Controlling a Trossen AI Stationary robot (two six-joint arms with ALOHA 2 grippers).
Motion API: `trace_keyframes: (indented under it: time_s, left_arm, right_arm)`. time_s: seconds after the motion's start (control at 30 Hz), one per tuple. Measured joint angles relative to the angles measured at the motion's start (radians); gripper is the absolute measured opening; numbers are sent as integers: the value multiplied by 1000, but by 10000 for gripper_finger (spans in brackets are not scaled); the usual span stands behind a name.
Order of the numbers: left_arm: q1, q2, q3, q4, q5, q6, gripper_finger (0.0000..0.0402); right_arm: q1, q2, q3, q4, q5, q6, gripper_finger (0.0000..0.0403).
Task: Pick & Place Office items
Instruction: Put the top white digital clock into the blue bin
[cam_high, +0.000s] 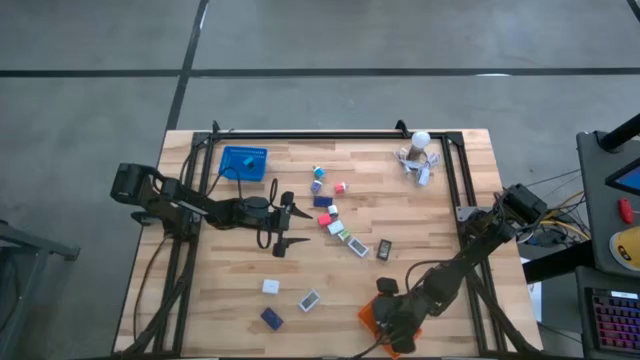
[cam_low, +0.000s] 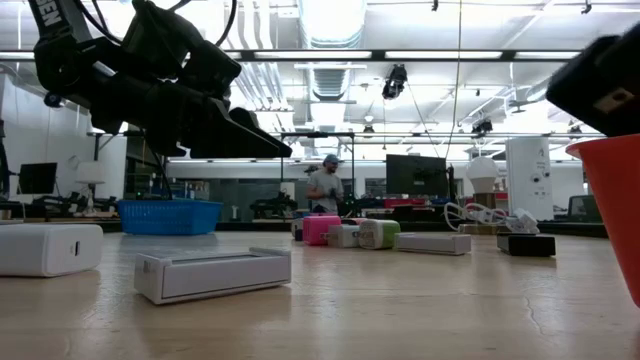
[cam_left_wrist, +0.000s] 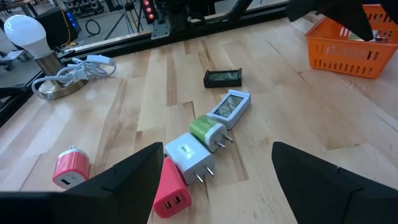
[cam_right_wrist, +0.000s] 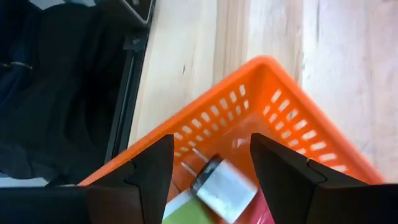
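Small office items lie in a row at mid-table: a pink-red charger (cam_left_wrist: 169, 194), a white charger (cam_left_wrist: 188, 157), a green charger (cam_left_wrist: 207, 130), a white flat box (cam_left_wrist: 229, 105) and a dark box (cam_left_wrist: 222, 78). My left gripper (cam_high: 295, 227) hovers open just left of this row, above the table (cam_left_wrist: 217, 149). My right gripper (cam_high: 395, 322) is open above the orange basket (cam_right_wrist: 273, 106) at the near right edge. A white-grey block (cam_right_wrist: 225, 186) shows blurred below and between its fingers inside the basket, beside a green piece (cam_right_wrist: 186, 215).
A blue basket (cam_high: 243, 162) stands at the far left. A white ball-topped cluster with cords (cam_high: 418, 155) stands at the far right. More small items lie at the far middle (cam_high: 320, 185). Near the front lie a white box (cam_high: 270, 286), a flat box (cam_high: 309, 300) and a blue block (cam_high: 271, 318).
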Motion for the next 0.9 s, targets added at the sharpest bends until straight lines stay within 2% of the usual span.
trace_keyframes:
  time_s: [0.23,0.5,0.6,0.7,0.9]
  left_arm:
    - [0,0,0,0,0,0,303]
    - [0,0,0,21,0,-4,303]
    - [0,0,0,31,-1,-13,303]
    - [0,0,0,36,-5,-33,303]
    - [0,0,0,69,-17,-73,303]
  right_arm:
    - [1,-36,0,32,163,-119,210]
    - [1,-54,-9,189,444,-389,210]
    - [-5,-55,-35,322,542,-521,210]
    - [-20,-55,-83,496,596,-654,210]
    - [-86,-55,-229,923,567,-862,210]
